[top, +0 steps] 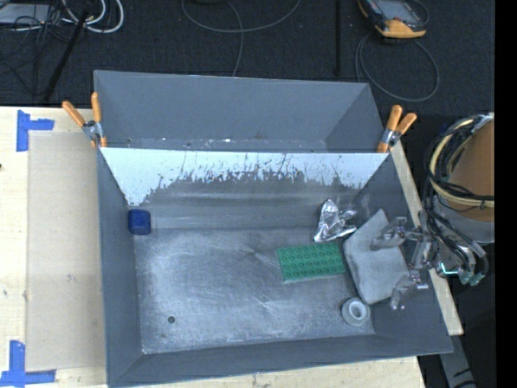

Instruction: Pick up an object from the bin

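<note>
In the bin [202,289], nearly everything lies in the right half of the floor. A small cube [139,221] sits alone at the far left, close to the back wall and well apart from the rest. A studded plate [311,262] lies flat right of centre. Just behind its right end sits a crumpled scrap [334,221]. Right of the plate, touching or nearly touching it, a flat slab [370,259] leans toward the right wall. A ring [354,311] lies in front of the slab, near the front right corner. The hand [396,262] hangs over the slab's right edge, by the right wall.
</note>
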{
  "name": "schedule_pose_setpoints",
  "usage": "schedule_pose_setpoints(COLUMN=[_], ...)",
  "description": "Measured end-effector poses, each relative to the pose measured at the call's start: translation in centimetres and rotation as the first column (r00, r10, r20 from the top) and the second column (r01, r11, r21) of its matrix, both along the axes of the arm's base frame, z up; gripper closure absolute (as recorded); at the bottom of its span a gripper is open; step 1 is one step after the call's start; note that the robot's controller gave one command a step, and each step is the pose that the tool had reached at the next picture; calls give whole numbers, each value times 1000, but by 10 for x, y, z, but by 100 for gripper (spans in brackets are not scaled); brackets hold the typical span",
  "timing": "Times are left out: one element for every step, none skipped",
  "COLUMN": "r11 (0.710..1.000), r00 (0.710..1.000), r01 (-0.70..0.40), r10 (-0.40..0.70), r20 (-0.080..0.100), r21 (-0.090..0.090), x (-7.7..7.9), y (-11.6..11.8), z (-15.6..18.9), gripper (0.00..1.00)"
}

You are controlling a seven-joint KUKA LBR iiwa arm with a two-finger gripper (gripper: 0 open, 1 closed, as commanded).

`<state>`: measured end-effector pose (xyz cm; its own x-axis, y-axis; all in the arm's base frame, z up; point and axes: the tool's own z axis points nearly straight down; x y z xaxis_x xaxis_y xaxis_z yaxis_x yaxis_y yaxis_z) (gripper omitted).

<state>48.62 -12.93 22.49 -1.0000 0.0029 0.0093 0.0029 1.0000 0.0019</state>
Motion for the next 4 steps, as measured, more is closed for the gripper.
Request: schedule_pose_setpoints(r11=[975, 982, 998, 997], r00=[975, 982, 998, 997], r01=[-222, -187, -69, 73], r10=[222, 187, 69, -73], r20=[10, 11, 11, 13], r21=[-3, -1, -1, 1], x=[91, 83, 99, 90], y=[44, 56, 51, 46], z=[-153, -124, -119, -151], gripper=[0, 0, 0, 0])
